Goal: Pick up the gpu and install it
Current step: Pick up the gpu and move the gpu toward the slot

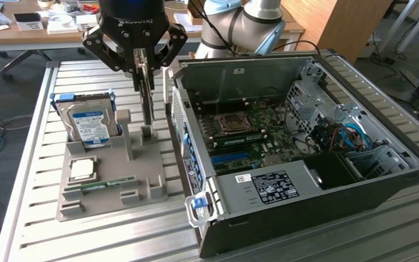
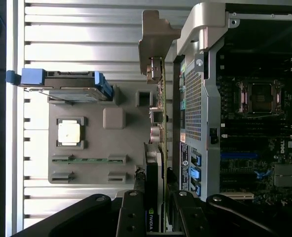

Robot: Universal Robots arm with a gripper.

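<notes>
Slatted metal surface: carries all items below.

Computer case: lies on its side with the panel off, at the exterior view's right. The circuit board inside is exposed.

Robot arm: stands behind the case.

Grey holder tray: sits just beside the case, at the exterior view's left.

Jaws: closed on the top edge of the graphics card, gripping it from both faces.

Graphics card: held upright and edge-on over the tray, near the case wall. Its metal end bracket points away from the jaws. Whether its lower edge is clear of the tray posts cannot be told.

Hard drive: stands upright in the tray.

Processor chip: lies flat in its recess.

Memory stick: lies in the tray, near the chip.
</notes>
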